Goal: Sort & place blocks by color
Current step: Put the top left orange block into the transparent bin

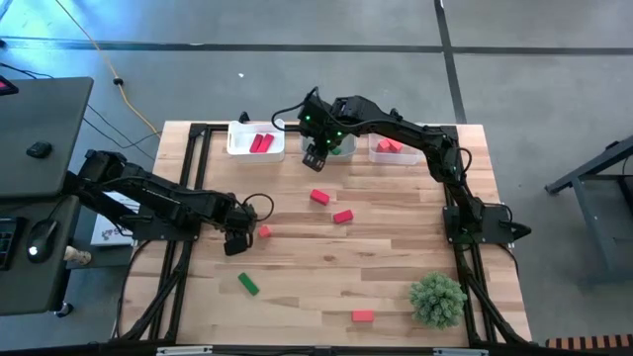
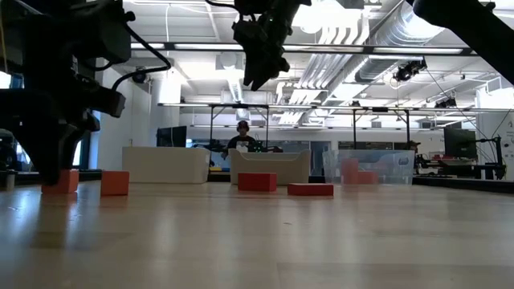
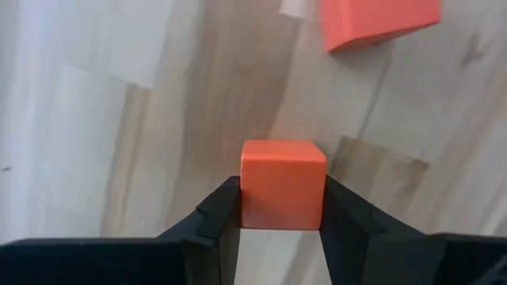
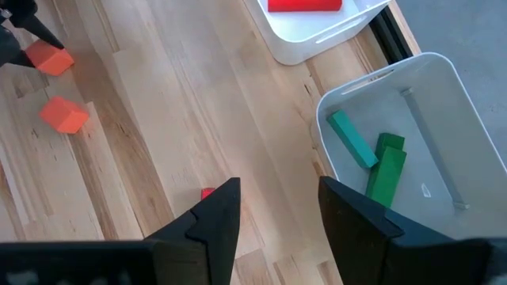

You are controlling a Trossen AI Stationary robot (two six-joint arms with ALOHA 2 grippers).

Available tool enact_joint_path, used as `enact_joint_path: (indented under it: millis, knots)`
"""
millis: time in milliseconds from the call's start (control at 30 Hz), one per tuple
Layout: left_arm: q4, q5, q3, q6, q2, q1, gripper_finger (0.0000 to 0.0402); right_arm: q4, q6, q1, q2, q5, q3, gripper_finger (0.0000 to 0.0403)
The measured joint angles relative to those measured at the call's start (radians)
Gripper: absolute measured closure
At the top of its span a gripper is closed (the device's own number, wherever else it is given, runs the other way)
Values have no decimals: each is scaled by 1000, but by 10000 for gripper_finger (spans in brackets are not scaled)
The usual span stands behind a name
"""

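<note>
My left gripper [image 1: 237,240] points down at the table's left middle, shut on a small orange cube [image 3: 283,184]. A second orange cube [image 1: 264,231] lies just to its right. Two red blocks [image 1: 318,196] [image 1: 343,216] lie flat mid-table. A green block [image 1: 247,285] and another red block [image 1: 363,316] lie toward the near edge. My right gripper [image 1: 316,156] hangs open, high above the table next to the middle bin [image 4: 444,71], with nothing between its fingers. My left gripper pinches the orange cube by two opposite side faces [image 3: 247,198], one finger [image 3: 222,218] on each side. The fingers come from above, pointing down. The cube stands flat on the table [image 2: 63,181].
Three bins stand along the far edge: the left one [image 1: 237,148] holds red blocks, the middle one green blocks [image 4: 384,170], the right one [image 1: 376,154] orange ones. A bushy green plant [image 1: 438,300] stands at the near right. A person shows in the room far behind.
</note>
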Motion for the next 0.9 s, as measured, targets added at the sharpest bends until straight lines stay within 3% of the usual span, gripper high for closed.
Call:
enact_joint_path:
  millis: [400, 900]
  knots:
    - [85, 40, 82, 38, 1, 16, 291, -38, -30, 0, 0, -10, 0, 242]
    - [118, 44, 278, 224, 1, 211, 289, -44, -161, -36, -17, -76, 1, 242]
